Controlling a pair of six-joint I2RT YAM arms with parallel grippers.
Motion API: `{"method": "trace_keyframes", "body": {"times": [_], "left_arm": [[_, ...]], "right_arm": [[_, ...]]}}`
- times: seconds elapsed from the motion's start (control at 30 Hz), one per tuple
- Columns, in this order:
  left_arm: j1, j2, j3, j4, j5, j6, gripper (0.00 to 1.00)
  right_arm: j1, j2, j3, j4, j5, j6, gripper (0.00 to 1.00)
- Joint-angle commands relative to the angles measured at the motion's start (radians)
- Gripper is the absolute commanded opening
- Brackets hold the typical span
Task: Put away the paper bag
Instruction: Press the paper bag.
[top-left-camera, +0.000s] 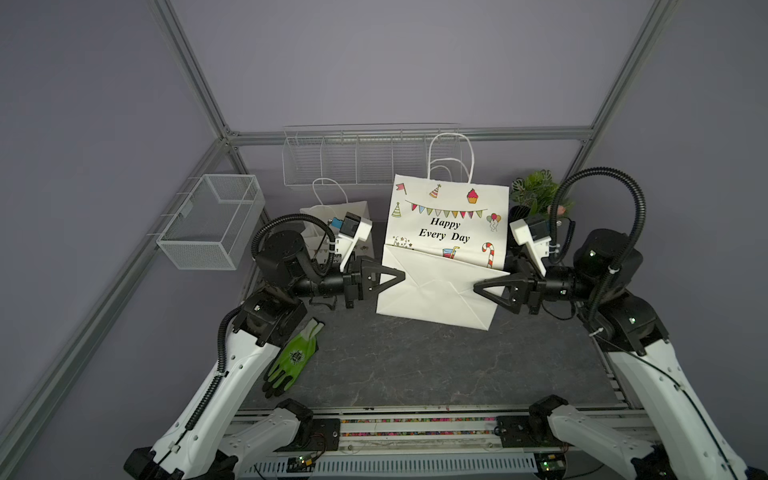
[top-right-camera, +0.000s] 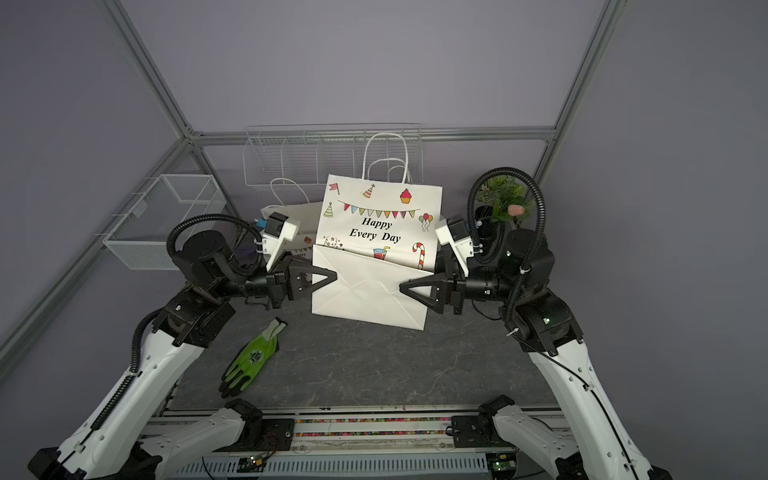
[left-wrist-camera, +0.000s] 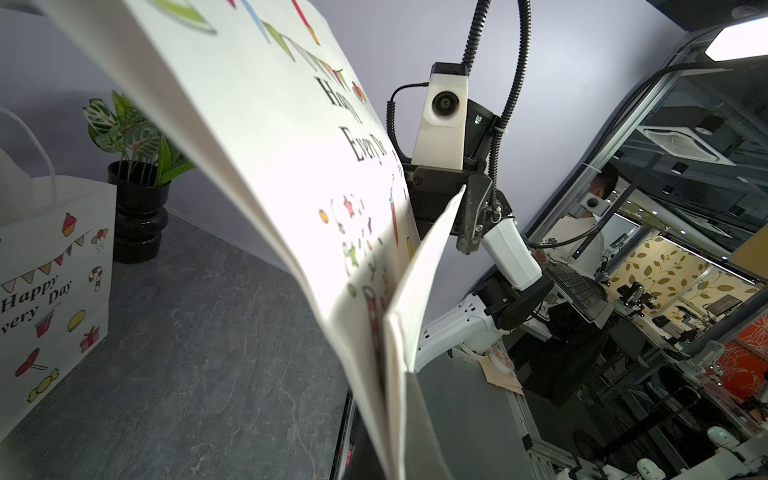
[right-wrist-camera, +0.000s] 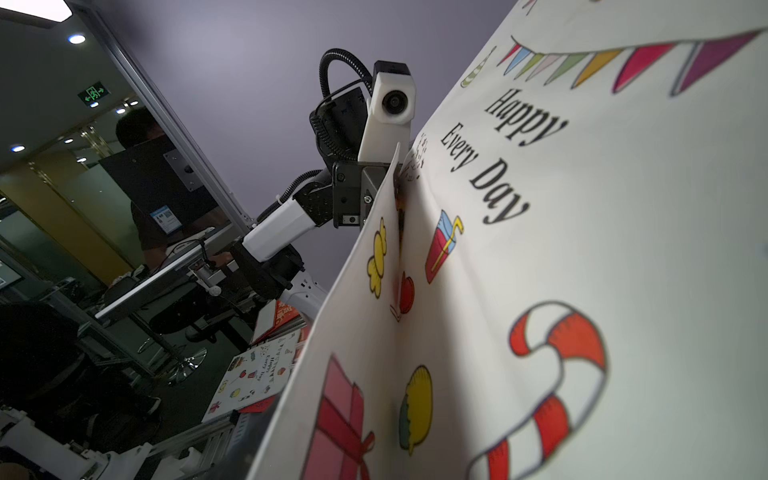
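Your left arm (top-left-camera: 232, 374) rises from the near rail, elbow bent, with the wrist turned level and pointing inward. The right arm (top-left-camera: 665, 374) mirrors it, so the two wrists face each other across the paper bag (top-left-camera: 449, 224).

The paper bag is held up above the table, between the two arms and flattened. Its "Happy Every Day" face tilts toward the camera, its bottom flap is folded up over the front, and its handles point up at the back. The left wrist view shows it (left-wrist-camera: 266, 145) clear above the table (top-left-camera: 415, 365).

The left gripper (top-left-camera: 402, 275) sits at the bag's left edge on the fold line, fingers pressed together and pinching the paper. Both top views agree on this (top-right-camera: 334, 275).

The tips of the right gripper (top-left-camera: 476, 286) reach over the flap at the bag's right edge. You see the fingers side-on only, and the right wrist view is filled with bag (right-wrist-camera: 582, 208). I cannot tell whether they are pinching or spread.

A second bag (top-left-camera: 332, 212) stands behind your left wrist, and a green glove (top-left-camera: 293, 359) lies beside the left forearm. A potted plant (top-left-camera: 536, 191) is at back right. A mesh basket (top-left-camera: 212, 224) hangs on the left frame and a wire rack (top-left-camera: 340, 158) on the back wall.
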Motion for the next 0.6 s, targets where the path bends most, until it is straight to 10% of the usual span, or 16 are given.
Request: {"method": "trace_keyframes", "body": {"times": [0.0, 0.47, 0.57], "left_arm": [[0.007, 0.003, -0.001, 0.024, -0.014, -0.007, 0.00], [0.007, -0.001, -0.043, 0.024, -0.031, 0.002, 0.02], [0.008, 0.006, -0.045, 0.017, -0.029, 0.008, 0.43]], "right_arm": [[0.005, 0.006, 0.014, 0.021, 0.012, -0.006, 0.45], [0.006, 0.001, 0.007, 0.010, 0.089, -0.009, 0.13], [0.007, 0.015, 0.017, -0.050, 0.126, -0.042, 0.07]]}}
